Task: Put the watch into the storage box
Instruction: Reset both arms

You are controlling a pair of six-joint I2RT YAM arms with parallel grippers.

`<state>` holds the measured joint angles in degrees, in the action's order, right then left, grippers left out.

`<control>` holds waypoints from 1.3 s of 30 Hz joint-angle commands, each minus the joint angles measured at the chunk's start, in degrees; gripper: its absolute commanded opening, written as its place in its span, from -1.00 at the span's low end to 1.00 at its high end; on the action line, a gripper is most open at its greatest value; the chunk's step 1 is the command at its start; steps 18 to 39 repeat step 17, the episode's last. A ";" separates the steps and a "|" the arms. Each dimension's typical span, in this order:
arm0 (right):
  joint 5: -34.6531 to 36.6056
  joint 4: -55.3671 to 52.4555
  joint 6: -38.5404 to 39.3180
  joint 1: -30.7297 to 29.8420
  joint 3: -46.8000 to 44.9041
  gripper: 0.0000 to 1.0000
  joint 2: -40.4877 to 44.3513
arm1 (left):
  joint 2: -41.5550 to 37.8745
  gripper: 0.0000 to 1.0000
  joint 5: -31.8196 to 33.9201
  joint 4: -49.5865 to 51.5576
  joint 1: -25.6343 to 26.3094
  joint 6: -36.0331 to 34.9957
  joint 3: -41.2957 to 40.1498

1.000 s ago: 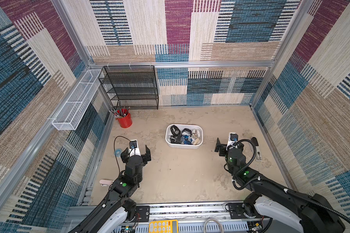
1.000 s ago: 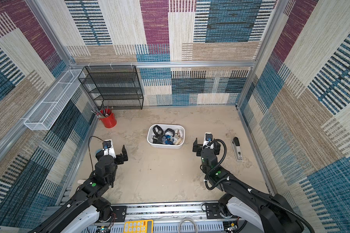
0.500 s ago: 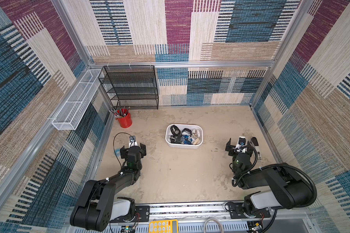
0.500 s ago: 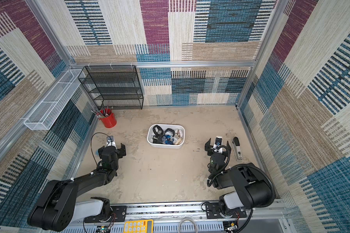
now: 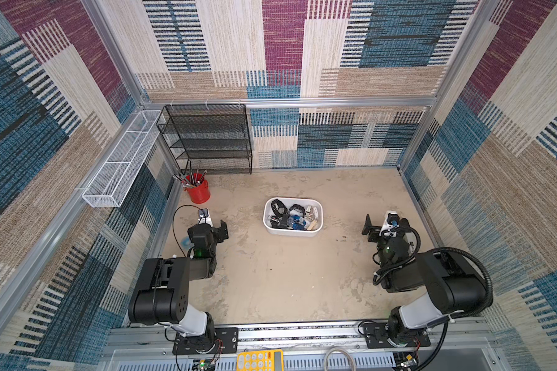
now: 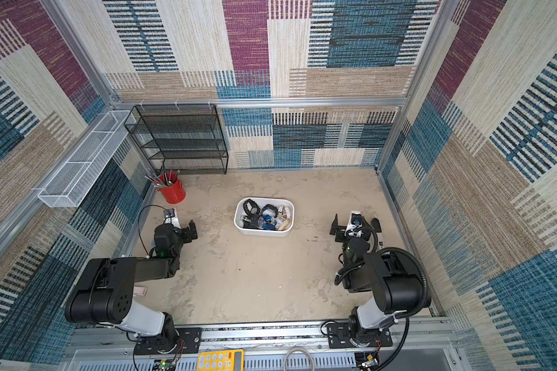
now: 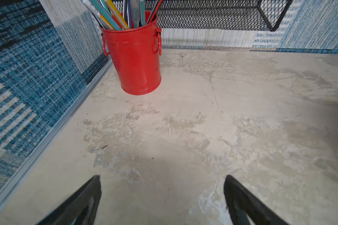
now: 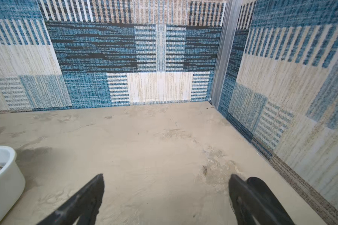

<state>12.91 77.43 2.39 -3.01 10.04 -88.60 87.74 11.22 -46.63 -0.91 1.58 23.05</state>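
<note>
Left pincer and right pincer gape empty

Both hang low with jaws wide over the sandy surface, gripping nothing. The white storage box sits between the two arms, well apart from each, several watches heaped inside. A stapler lies just beside the right pincer's outer finger. A red cup stands near the left one.

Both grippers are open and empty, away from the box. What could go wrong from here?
1. A dark item lies right beside the right gripper, close to the wall; a move there could knock or pin it.
2. The box is crowded with watches; another may slip over its low rim.
3. The left gripper faces the red cup; a forward reach could tip it.
</note>
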 commanded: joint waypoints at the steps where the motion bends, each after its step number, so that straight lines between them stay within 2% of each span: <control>1: -1.55 -0.75 -1.54 0.13 0.42 0.99 0.74 | 0.07 0.99 -1.87 -1.57 -0.02 0.67 0.35; 39: -2.54 -0.59 -1.25 0.26 0.68 0.99 0.41 | 0.31 0.98 -1.62 -2.15 0.13 0.61 0.15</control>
